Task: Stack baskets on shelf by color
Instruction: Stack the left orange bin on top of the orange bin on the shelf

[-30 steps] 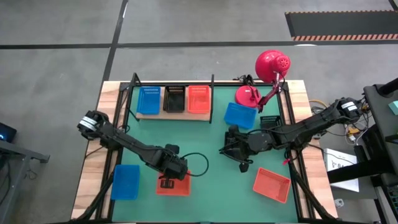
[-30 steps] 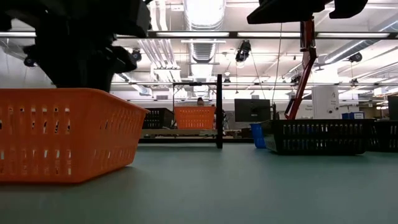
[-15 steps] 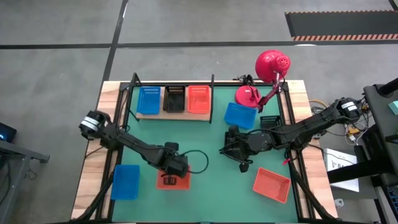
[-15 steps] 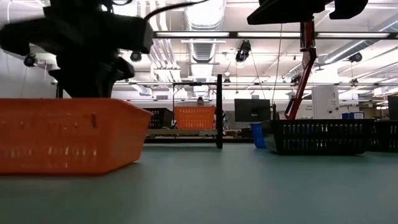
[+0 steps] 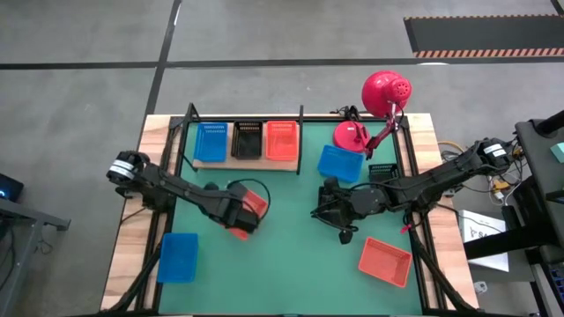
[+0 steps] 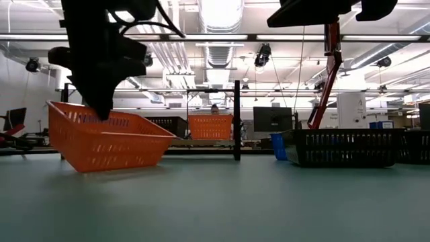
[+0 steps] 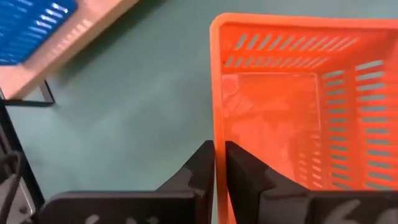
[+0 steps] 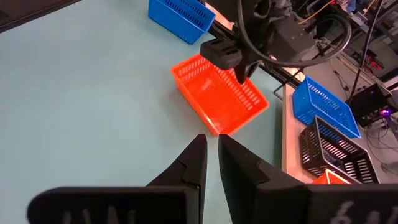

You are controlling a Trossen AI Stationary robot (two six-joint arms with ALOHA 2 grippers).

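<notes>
Red desk lamp beside blue basket

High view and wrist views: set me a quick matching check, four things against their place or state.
1 left gripper
2 right gripper
3 black basket
4 lamp

A shut, empty
B middle of the shelf
C shut on the orange basket rim
D right of the shelf

Pairs: 1-C, 2-A, 3-B, 4-D

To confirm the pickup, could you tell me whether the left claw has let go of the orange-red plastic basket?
No, the left claw is shut on the rim of the orange-red plastic basket.
</notes>
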